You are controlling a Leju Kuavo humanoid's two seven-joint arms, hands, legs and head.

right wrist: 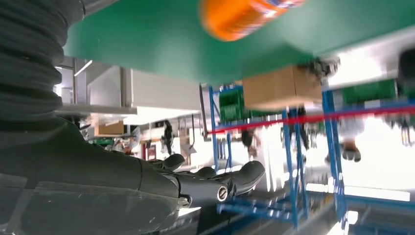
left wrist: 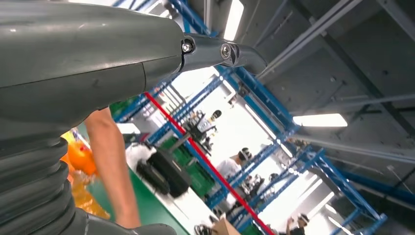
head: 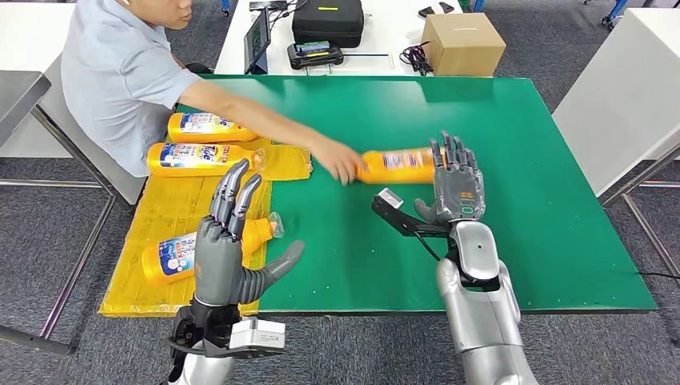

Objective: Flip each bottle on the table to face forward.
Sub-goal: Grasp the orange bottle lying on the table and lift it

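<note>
On the green table [head: 513,241] I count four orange bottles, all lying on their sides. Three sit on the yellow sheet [head: 160,216] at the left: the far bottle [head: 207,127], the middle bottle [head: 200,156] just in front of it, and the near bottle [head: 180,255], which lies tilted close to the table's front edge. The fourth bottle [head: 401,166] is by itself out on the bare green, roughly mid-table. Each one is bright orange plastic with a white and blue label running along the body, plus a bit of red print on the middle one.

One person [head: 120,72] sits at the far left and reaches an arm across; the person's hand [head: 341,164] is touching the left end of that fourth bottle.

Two robot hands. Left hand [head: 232,241] is raised over the near bottle, fingers straight and apart, thumb sticking out to the right, nothing in it. Right hand [head: 455,180] is held flat with fingers spread, fingertips well above the fourth bottle's right end, but not wrapped round it, so it's holding nothing.

Back on the white desk: one cardboard box [head: 463,44] and one black case [head: 327,20].
</note>
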